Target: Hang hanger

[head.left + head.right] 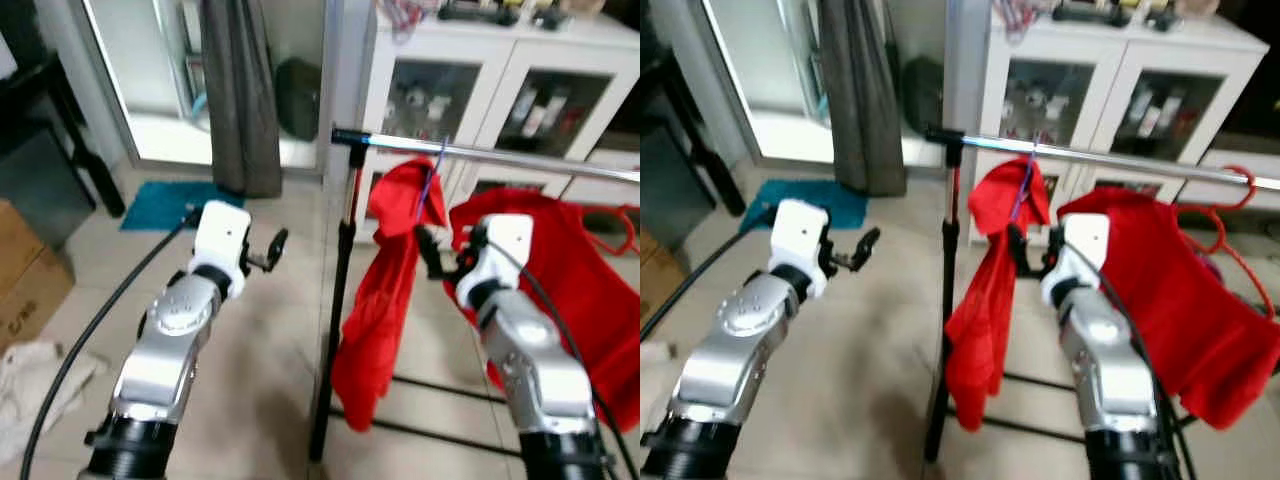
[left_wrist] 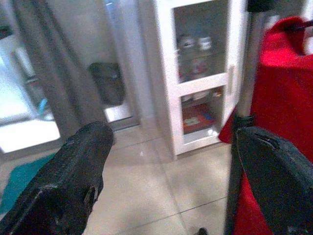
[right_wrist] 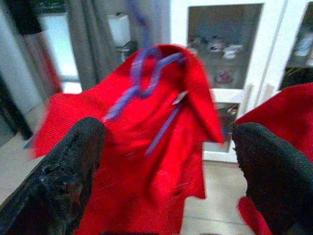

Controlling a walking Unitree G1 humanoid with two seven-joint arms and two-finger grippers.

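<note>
Right hand (image 1: 445,252) spread wide, holding nothing, just before the red garment (image 1: 385,290) on its purple hanger (image 1: 433,185).

A silver rail (image 1: 520,157) is carried level on a black upright stand (image 1: 335,330), whose base bars (image 1: 440,412) are set on the tiled floor (image 1: 270,330). From the rail a red cloth (image 1: 385,300) is hung on a purple hanger (image 1: 432,185) near the stand's end, and a second, wider red cloth (image 1: 1170,300) is draped beside it. On the floor a teal mat (image 1: 170,203), a cardboard box (image 1: 25,270) and a pale cloth (image 1: 30,375) are laid.
</note>
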